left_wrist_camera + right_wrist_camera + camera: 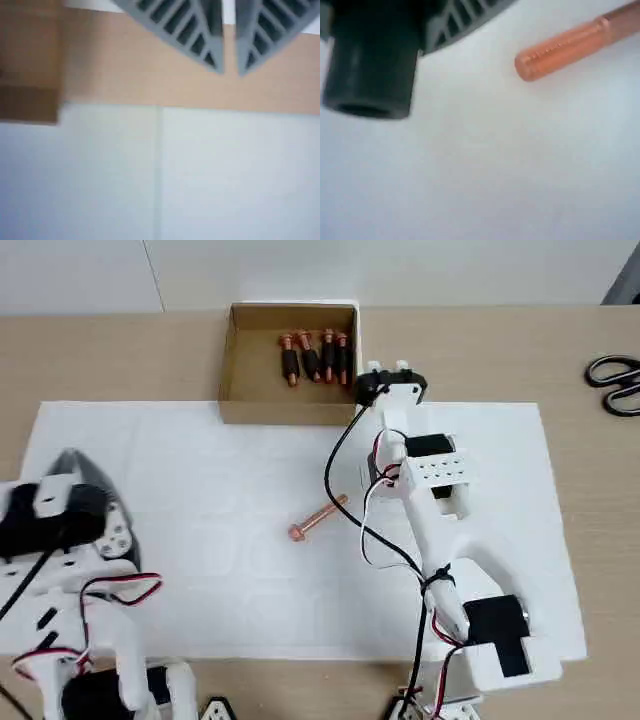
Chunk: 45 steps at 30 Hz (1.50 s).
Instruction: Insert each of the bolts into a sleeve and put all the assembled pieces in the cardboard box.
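High view: left arm sits at the near left corner of the tan wooden table, over the near left edge of the white sheet. Left gripper: grey ribbed fingers drawn together with a thin slit between, nothing held.

Right arm rises from the sheet's near right corner. Its white links cover its own pincer from above.

Right wrist view: right gripper is clamped on a black cylindrical sleeve, near the threaded tip of the copper-coloured bolt but not touching it. The bolt lies slanted at mid-sheet.

Far edge of sheet: open cardboard box holds four bolt-in-sleeve pieces, side by side in its far right part. An arm joint overlaps the box's near right corner. Black-handled scissors lie at the table's far right edge.
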Available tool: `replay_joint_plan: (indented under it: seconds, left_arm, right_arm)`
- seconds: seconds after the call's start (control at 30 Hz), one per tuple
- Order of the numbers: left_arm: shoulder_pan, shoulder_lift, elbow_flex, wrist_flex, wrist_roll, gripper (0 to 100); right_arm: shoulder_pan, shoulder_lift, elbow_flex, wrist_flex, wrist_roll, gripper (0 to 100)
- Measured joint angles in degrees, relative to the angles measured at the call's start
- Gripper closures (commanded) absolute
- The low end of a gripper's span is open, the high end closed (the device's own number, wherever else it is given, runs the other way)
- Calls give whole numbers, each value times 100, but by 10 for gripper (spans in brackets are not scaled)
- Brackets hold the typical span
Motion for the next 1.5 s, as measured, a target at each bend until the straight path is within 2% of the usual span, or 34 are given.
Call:
replay_joint_plan:
  seconds: [0.1,0.17,0.63,0.77,1.1,1.27,1.43,1.5]
  left_arm:
    - [-299,-9,0,0,0,993]
    - [-422,-9,0,0,0,993]
    - [-484,-18,0,0,0,993]
    - [-484,-18,0,0,0,993]
    - [-484,-18,0,0,0,993]
    - [-484,-18,0,0,0,993]
    - [-484,-18,0,0,0,993]
    - [-484,-18,0,0,0,993]
  right_arm:
    - [18,9,0,0,0,772]
    - [0,9,0,0,0,749]
    - [0,18,0,0,0,773]
    - [-193,35,-9,0,0,773]
    - [-422,949,-466,0,0,773]
    - [-404,1090,-554,0,-18,827]
    - [-343,1213,-607,-123,-18,998]
    - [-325,1240,-607,-211,-18,979]
